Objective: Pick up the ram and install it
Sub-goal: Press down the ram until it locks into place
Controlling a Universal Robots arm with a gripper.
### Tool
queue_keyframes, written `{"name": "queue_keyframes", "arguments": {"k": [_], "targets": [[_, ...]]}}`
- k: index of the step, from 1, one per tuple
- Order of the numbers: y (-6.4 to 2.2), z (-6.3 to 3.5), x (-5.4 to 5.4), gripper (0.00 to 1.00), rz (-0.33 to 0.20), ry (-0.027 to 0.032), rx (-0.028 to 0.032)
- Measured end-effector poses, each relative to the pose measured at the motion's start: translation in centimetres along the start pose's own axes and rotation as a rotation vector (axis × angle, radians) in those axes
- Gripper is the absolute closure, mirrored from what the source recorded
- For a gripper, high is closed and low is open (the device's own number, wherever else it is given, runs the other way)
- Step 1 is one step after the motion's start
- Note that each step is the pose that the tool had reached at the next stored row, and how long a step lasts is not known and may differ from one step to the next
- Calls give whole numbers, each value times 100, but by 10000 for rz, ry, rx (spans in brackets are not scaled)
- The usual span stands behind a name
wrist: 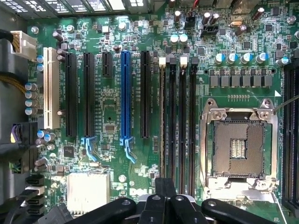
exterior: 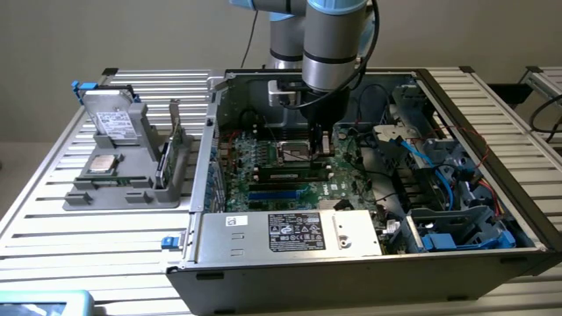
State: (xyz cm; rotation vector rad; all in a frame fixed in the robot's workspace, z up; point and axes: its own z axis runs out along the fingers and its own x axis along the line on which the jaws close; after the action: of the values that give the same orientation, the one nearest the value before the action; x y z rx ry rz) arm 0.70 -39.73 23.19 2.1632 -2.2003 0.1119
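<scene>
Green ram (exterior: 285,176) upright, seated in memory slot (exterior: 263,169)

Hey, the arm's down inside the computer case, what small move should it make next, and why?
Probably stay down in the case and shift a little to the exterior view's left along the memory slots, to press the ram in. The gripper hangs over the motherboard beside the memory slots, while what looks like the ram stands in one of them.

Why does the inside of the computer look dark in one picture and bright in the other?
Exterior view: the case walls and the arm shade the motherboard, so it looks dim. Wrist view: the board is evenly lit and its lettering is crisp; the pincer shows as dark shapes.
</scene>
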Motion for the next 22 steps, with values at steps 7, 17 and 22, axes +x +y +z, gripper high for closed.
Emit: {"name": "queue_keyframes", "arguments": {"k": [7, 17, 22], "targets": [[-4, 2, 0, 89, 2, 39, 0], [-6, 37, -3, 89, 2, 38, 1], [-5, 52, -4, 89, 1, 41, 0]]}}
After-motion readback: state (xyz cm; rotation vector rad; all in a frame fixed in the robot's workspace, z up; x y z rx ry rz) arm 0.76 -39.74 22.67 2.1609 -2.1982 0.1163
